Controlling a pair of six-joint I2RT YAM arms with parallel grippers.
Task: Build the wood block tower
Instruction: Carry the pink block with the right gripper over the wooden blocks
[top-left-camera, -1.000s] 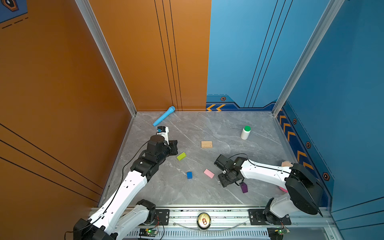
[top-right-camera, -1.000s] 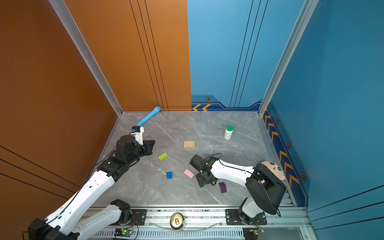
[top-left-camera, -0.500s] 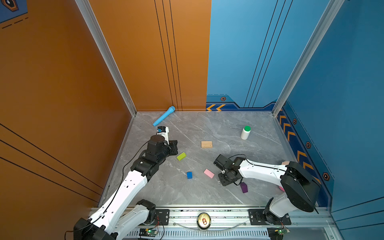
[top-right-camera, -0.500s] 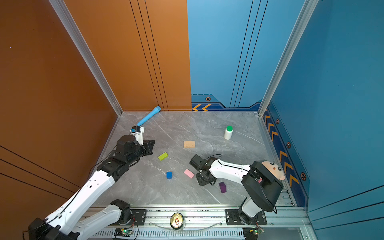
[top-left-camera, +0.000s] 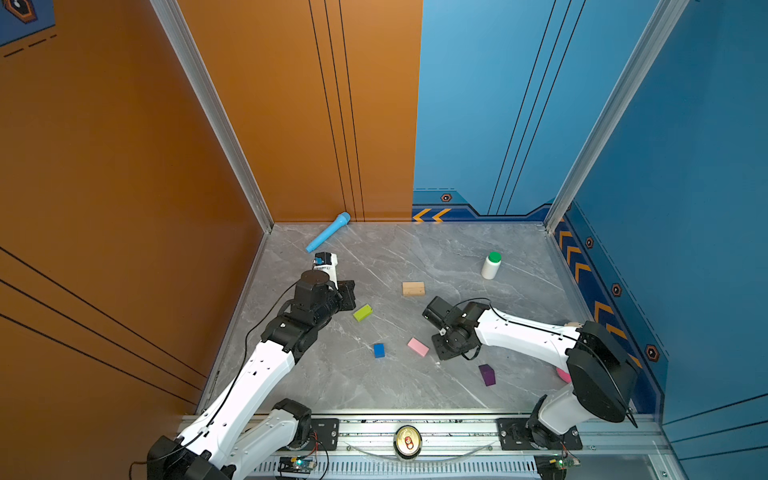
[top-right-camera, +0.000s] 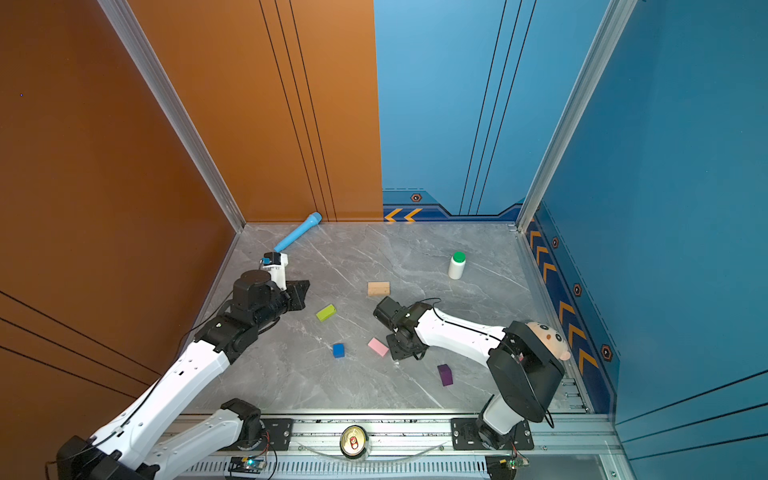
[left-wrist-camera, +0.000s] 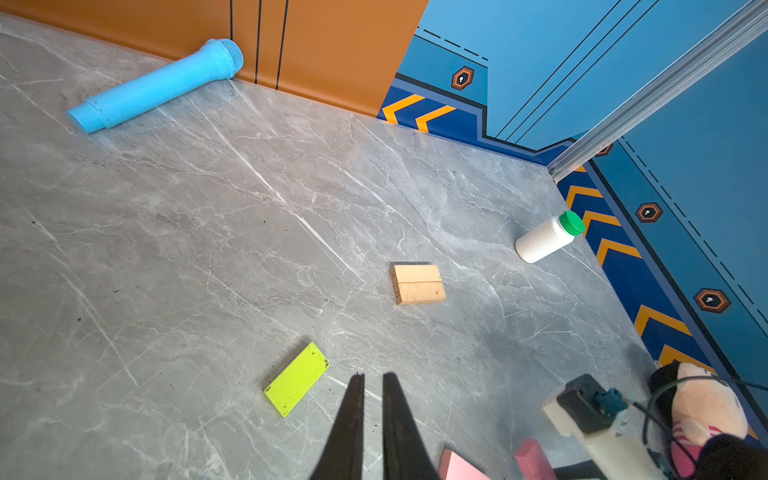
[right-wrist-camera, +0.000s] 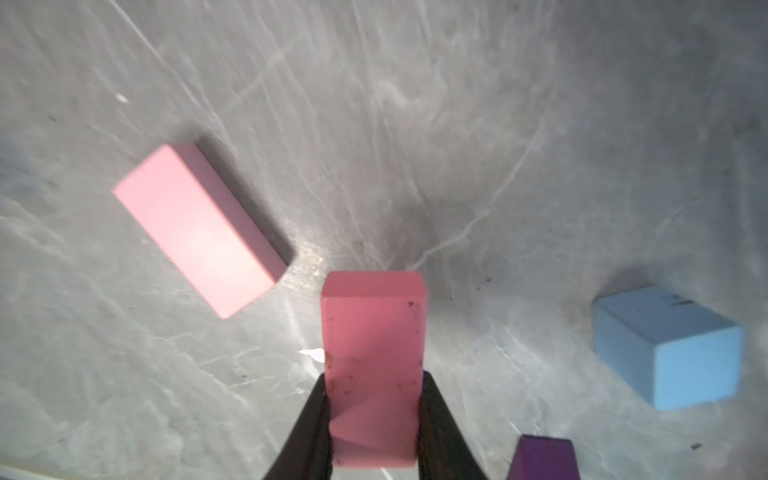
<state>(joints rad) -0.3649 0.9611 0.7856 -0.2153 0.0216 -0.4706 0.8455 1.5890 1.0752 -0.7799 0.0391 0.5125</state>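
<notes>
My right gripper (right-wrist-camera: 374, 382) is shut on a pink bar (right-wrist-camera: 374, 332), held end-on just above the floor. Beside it lie a second pink bar (right-wrist-camera: 199, 228), a light-blue cube (right-wrist-camera: 669, 349) and the dark-purple block (right-wrist-camera: 544, 457). In both top views that wrist hides its jaws next to the lying pink bar (top-left-camera: 417, 346). My left gripper (left-wrist-camera: 373, 376) is shut with nothing in it, close to the lime-green bar (left-wrist-camera: 297, 378). Two tan bars (left-wrist-camera: 417, 284) lie side by side further off. A dark-blue cube (top-left-camera: 378, 350) sits alone. No tower is in view.
A light-blue toy microphone (top-left-camera: 328, 232) lies by the back wall. A white bottle with a green cap (top-left-camera: 491, 265) stands at the back right. A plush toy (top-right-camera: 546, 334) sits behind the right arm. Walls close in three sides of the grey floor.
The right arm's elbow has swung a little to the left while its wrist stays by the pink bars. The left arm has not moved.
</notes>
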